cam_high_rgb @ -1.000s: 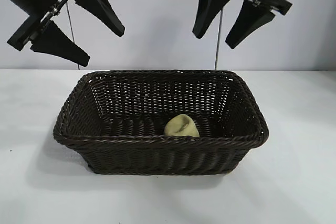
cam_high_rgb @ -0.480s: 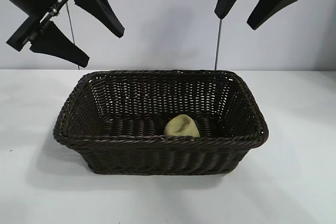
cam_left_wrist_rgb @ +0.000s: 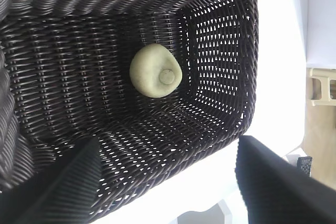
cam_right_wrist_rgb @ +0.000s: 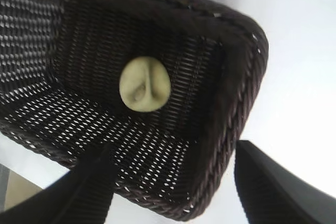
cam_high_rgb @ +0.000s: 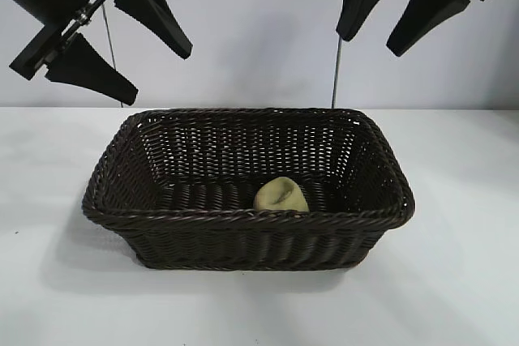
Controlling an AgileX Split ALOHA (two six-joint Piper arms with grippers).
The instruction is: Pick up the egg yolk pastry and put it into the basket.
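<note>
**Pastry delivered as right arm hangs clear**

Slightly down from its higher spot of a moment ago, the right tool (cam_high_rgb: 403, 12) now hangs high above the far right corner of the basket (cam_high_rgb: 243, 216), its two dark fingers spread wide with nothing between them. Nothing else has shifted: the egg yolk pastry (cam_high_rgb: 280, 195) sits where it sat, on the woven floor of the basket against the near wall, a little right of centre, creased top up. Both wrist cameras look down on it lying free, touched by neither arm. Over the far left corner the left tool (cam_high_rgb: 117, 34) hangs parked, angled downward, its fingers likewise wide and empty. On the white worktop (cam_high_rgb: 454, 281) the basket stands square. Judged from this, the placing looks complete, with only the arm's retreat remaining.
</note>
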